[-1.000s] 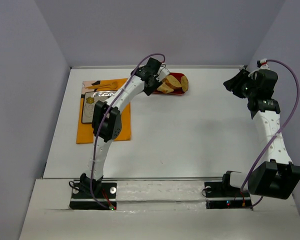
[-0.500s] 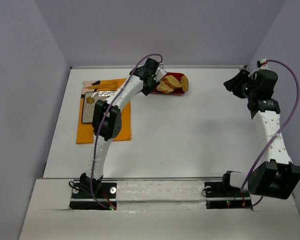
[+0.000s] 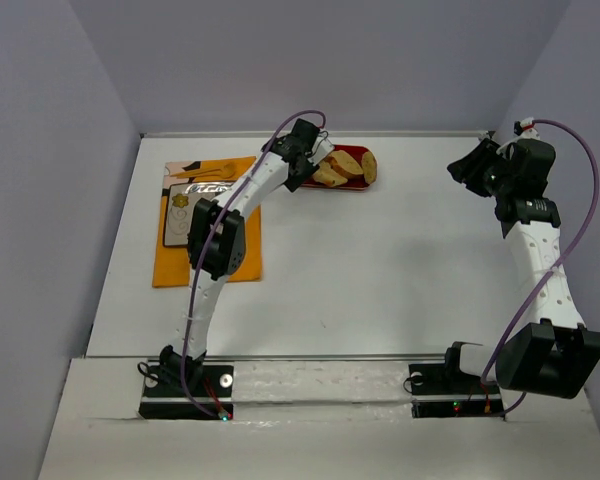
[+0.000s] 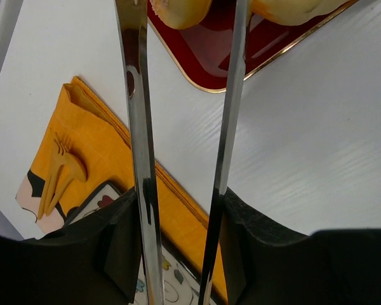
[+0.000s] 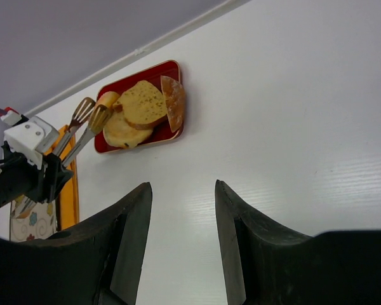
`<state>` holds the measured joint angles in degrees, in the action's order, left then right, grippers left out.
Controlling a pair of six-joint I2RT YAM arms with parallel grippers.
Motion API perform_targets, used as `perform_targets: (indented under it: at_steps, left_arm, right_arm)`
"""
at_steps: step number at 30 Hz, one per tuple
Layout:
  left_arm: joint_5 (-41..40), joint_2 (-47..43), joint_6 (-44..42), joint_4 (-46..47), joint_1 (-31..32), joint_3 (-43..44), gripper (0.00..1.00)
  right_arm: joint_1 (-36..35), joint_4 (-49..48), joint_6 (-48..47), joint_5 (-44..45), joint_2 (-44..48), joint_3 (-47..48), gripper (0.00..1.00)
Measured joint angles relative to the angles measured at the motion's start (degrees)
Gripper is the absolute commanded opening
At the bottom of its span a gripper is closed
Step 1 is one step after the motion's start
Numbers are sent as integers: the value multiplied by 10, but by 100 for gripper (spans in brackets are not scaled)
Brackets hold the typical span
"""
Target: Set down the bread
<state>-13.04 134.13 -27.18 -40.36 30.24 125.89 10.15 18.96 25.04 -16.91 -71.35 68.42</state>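
Note:
Several golden-brown bread slices (image 3: 345, 168) lie on a red tray (image 3: 352, 188) at the back of the table. My left gripper (image 3: 302, 150) is shut on a pair of metal tongs (image 4: 136, 127), whose arms reach to the tray's (image 4: 203, 60) left end. One bread slice (image 4: 178, 9) sits between the tong tips; whether they pinch it cannot be made out. In the right wrist view the tong tips (image 5: 92, 117) rest beside a small slice (image 5: 108, 99). My right gripper (image 5: 181, 190) hangs open and empty, high at the right (image 3: 467, 168).
An orange napkin (image 3: 175, 262) lies left of the tray, carrying a flower-patterned dark-rimmed plate (image 3: 185, 215) and a yellow utensil (image 4: 60, 175). Grey walls close the table at the back and sides.
My left gripper and the tongs have shifted slightly left along the tray's end. The right arm has not moved.

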Motion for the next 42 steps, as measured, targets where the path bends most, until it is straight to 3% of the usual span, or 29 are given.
perform_targets:
  at_steps: [2, 15, 24, 31, 37, 42]
  left_arm:
    - [-1, 3, 0, 0, 0, 0, 43]
    - [-13, 18, 12, -2, -3, 25, 19]
    - [-57, 0, 23, 2, 2, 49, 16]
    - [-83, -88, 38, 16, 2, 46, 16]
    - [-122, -220, 91, 38, -4, -62, 17]
    - [-152, -349, 182, 49, -36, -267, 19]
  right_arm:
    - [0, 0, 0, 0, 0, 0, 50]
    - [0, 0, 0, 0, 0, 0, 50]
    - [0, 0, 0, -1, 0, 0, 50]
    - [0, 0, 0, -1, 0, 0, 50]
    - [0, 0, 0, -1, 0, 0, 50]
    - [0, 0, 0, -1, 0, 0, 50]
